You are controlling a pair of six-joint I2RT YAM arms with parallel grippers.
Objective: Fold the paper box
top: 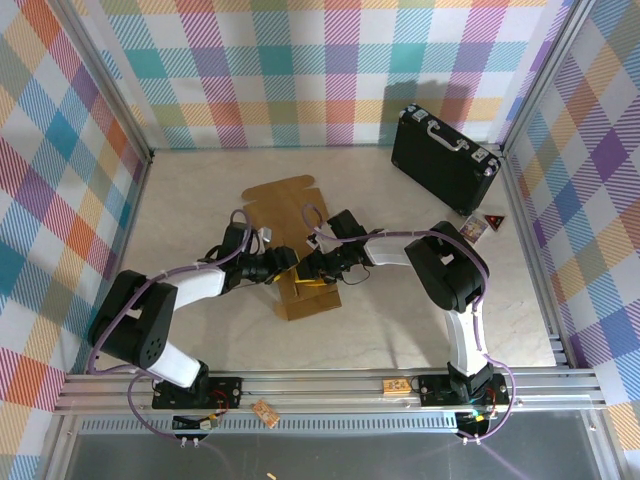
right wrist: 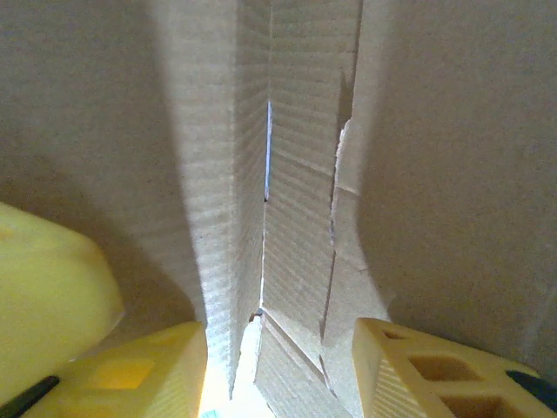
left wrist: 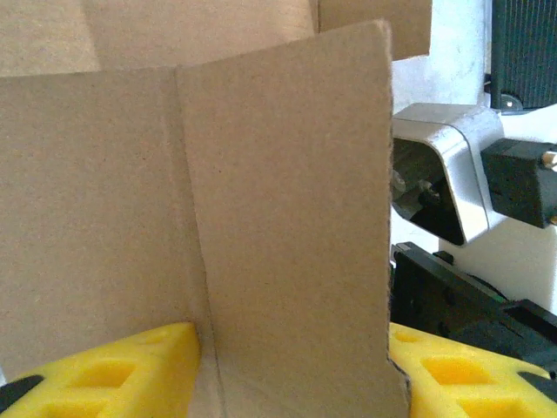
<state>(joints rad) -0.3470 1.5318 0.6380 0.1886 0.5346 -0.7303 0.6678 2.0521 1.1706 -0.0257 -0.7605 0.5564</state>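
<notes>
The paper box (top: 288, 200) is seen near the middle of the table (top: 400, 330), its far panels lying flat and its near end raised between the two arms, well apart from the black case (top: 445, 155) at the far right. The left gripper (left wrist: 291, 341) is spread, with a standing flap filling the space between its fingers; whether the pads bear on the board cannot be told. The right gripper (right wrist: 278, 335) is likewise spread, set astride a doubled wall, and a bright gap is seen beside one finger, so no pinch is judged there. The step in hand is judged to be the raising and tucking of a side wall. It is best done with the flap pushed over slowly along its scored crease and held square to it, while the neighbouring wall is steadied upright by the other arm so that the sheet is not dragged. Force should be spared at the ragged slot edge, lest the corrugation be creased off-line.
</notes>
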